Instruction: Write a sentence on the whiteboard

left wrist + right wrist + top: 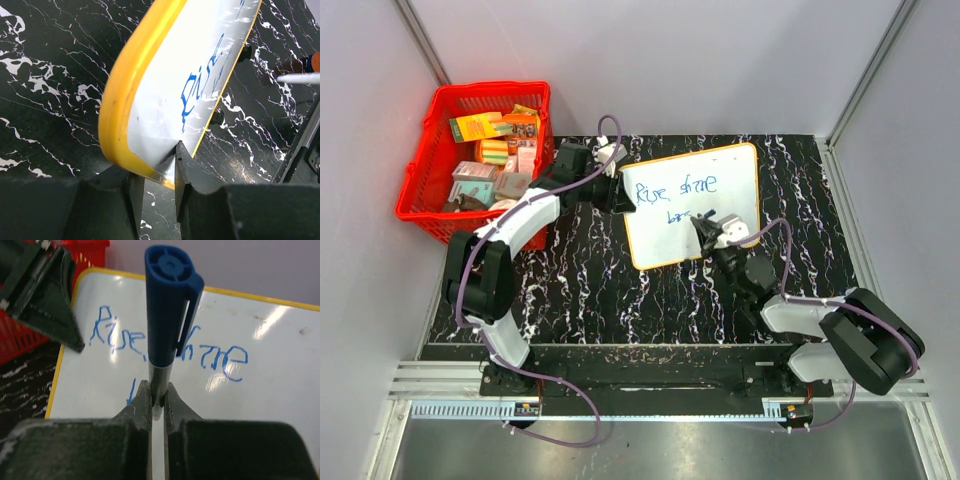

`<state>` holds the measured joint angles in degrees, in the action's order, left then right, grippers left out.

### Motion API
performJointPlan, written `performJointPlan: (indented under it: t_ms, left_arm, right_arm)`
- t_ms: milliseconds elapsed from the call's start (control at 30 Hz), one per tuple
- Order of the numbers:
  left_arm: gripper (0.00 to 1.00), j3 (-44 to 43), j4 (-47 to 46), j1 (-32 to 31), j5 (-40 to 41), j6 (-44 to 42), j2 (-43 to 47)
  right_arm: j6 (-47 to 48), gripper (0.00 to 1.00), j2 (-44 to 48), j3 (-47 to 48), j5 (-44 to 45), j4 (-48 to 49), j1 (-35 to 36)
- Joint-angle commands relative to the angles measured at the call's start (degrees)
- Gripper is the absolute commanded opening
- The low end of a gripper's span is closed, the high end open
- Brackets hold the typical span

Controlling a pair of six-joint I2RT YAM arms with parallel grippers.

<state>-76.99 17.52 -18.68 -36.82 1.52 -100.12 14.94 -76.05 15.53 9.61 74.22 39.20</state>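
Note:
The whiteboard point(720, 180) lies tilted on the black marbled table, white with an orange-yellow rim point(117, 100). The sentence point(670, 187) is in blue: "Rise shine" point(220, 357) on top, with a short start of a second line point(674, 215) below. My left gripper point(623, 196) is shut on the board's left edge, one finger under the rim and one on the white face point(156, 161). My right gripper point(157, 386) is shut on a blue marker point(170, 305), which stands over the board's middle near the second line point(705, 225). The marker's tip is hidden behind the fingers.
A red basket point(485, 150) with several small boxes stands at the back left, close to my left arm. The black marbled tabletop point(580, 290) spreads in front of the board. White walls close in the back and both sides.

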Motion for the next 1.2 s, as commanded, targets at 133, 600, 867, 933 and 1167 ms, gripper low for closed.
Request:
performJointPlan:
  t_ms: [133, 600, 867, 933, 1167]
  left_arm:
    - [0.00, 1.8, -7.3, 1.7, 16.7, -11.5, -1.7]
    - [0.00, -2.9, -2.2, 2.6, 17.5, -10.6, -8.0]
    - [0.00, -3.0, -1.8, 2.6, 17.0, -10.7, -9.2]
    - [0.00, -2.9, -2.0, 2.6, 16.4, -10.6, -9.1]
    - [0.04, -0.3, -4.1, 2.6, 15.7, -10.1, -5.4]
  right_arm:
    - [-18.6, 0.00, 2.5, 14.9, -6.3, -3.7, -6.2]
    - [-16.2, 0.00, -2.6, 8.6, -14.4, 4.3, -11.0]
    - [-15.3, 0.00, -10.7, 6.4, -10.0, 12.2, -10.8]
    - [-15.2, 0.00, -13.4, 7.2, -6.0, 13.1, -10.7]
    - [-13.4, 0.00, -11.8, 6.4, -4.9, 13.4, -10.6]
